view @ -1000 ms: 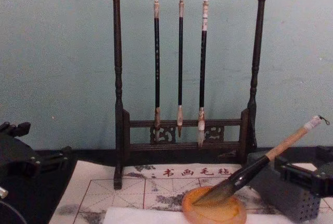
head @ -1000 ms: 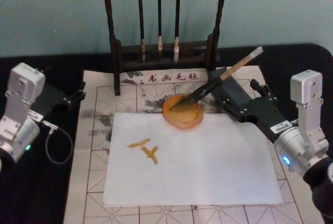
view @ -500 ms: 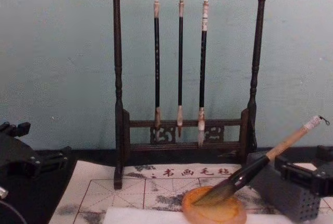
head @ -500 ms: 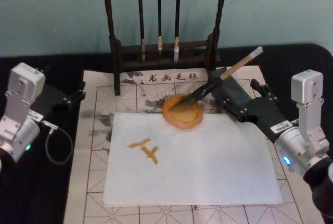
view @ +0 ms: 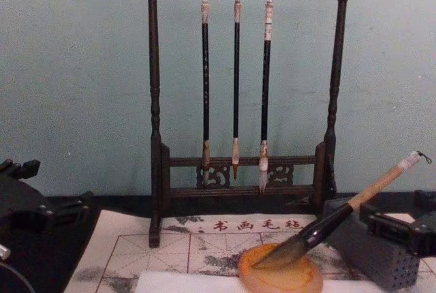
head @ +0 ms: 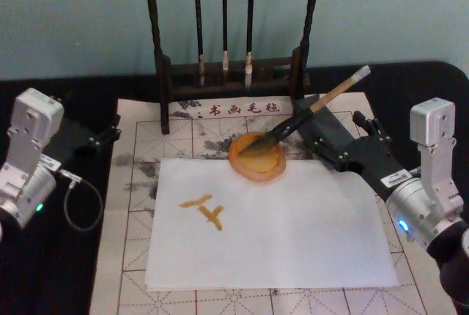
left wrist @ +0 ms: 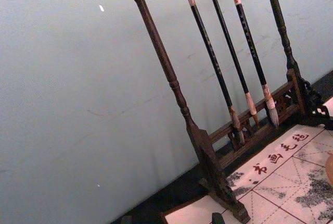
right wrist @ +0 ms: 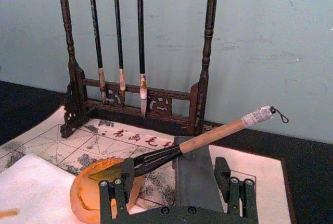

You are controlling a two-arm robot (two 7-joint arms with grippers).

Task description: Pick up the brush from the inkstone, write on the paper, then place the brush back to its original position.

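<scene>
The brush (head: 308, 113) lies slanted with its bristles in the round amber inkstone (head: 256, 165) and its tan handle propped on a grey block (head: 322, 121). My right gripper (head: 341, 138) is open just in front of the brush, touching nothing. In the right wrist view its fingers (right wrist: 117, 190) stand either side of the block (right wrist: 192, 174), under the brush handle (right wrist: 208, 138). The white paper (head: 293, 227) bears amber strokes (head: 204, 209). My left gripper (head: 102, 133) rests open at the table's left. The chest view shows the brush (view: 340, 214) and the inkstone (view: 279, 276) too.
A dark wooden rack (head: 157, 51) with three thin hanging brushes (head: 224, 15) stands at the back, behind the inkstone. A gridded felt mat (head: 139, 183) lies under the paper. A cable loop (head: 73, 205) hangs by the left arm.
</scene>
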